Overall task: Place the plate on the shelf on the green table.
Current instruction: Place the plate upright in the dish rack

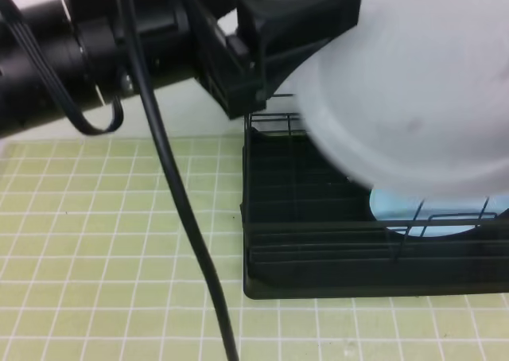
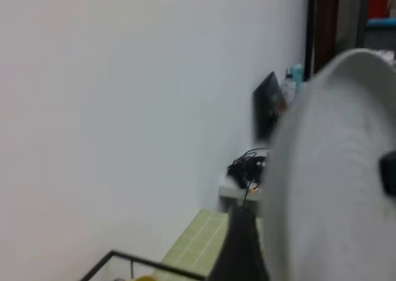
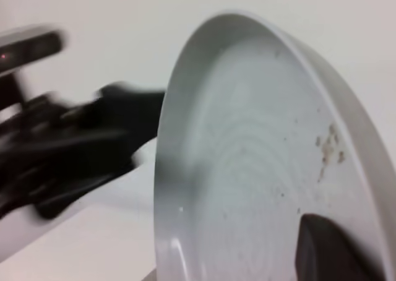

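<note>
The pale grey plate [image 1: 413, 91] hangs in the air, upright on its edge and blurred, over the far right part of the black wire dish rack [image 1: 318, 218]. It fills the upper right of the high view and hides much of the rack's back rail.

The left gripper [image 1: 298, 27] reaches in from the left on a thick black arm, and its dark fingers [image 1: 306, 15] lie at the plate's left rim. In its own wrist view one finger [image 2: 241, 247] rises beside the plate's curved underside [image 2: 334, 169] and a second dark piece shows at the right edge. Whether those fingers press the rim or stand just off it cannot be told (the blur swallows the contact line).

The right gripper's finger [image 3: 328, 250] appears in its wrist view as a dark pad lying against the plate's inner face [image 3: 247, 157], low and to the right; a few brown specks mark that face. The opposite finger is hidden behind the plate, so its grip cannot be told either.

In the rack, a light blue plate [image 1: 421, 214] sits at the right, behind the near wire rail. The rack stands on the green table [image 1: 103, 242], a field of yellow-green tiles. A black cable [image 1: 179, 202] crosses the table's left half.
</note>
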